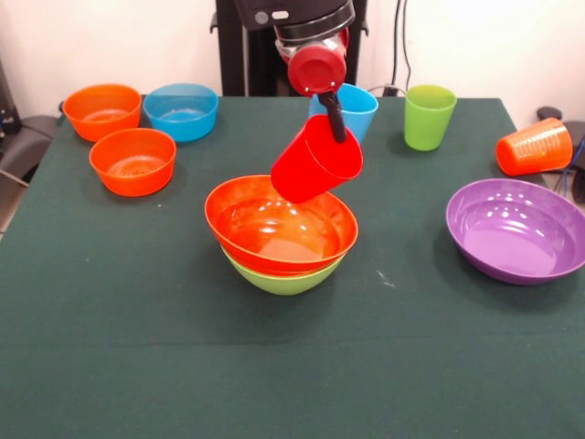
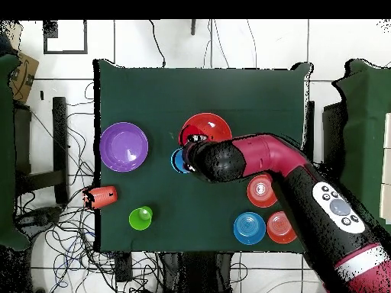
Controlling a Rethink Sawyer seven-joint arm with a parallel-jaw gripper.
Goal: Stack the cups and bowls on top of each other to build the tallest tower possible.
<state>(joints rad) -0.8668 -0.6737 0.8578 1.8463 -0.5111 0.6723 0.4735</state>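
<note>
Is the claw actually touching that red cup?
Touching. In the front view the claw has a black finger pressed against the rim of the tilted red cup, holding it up.

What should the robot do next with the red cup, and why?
Probably lower the red cup into the orange-red bowl. The gripper holds it tilted just above that bowl, which already sits in the lime green bowl.

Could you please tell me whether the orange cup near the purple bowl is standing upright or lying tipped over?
Tipped over. The orange cup lies on its side at the table's edge, behind the purple bowl.
</note>
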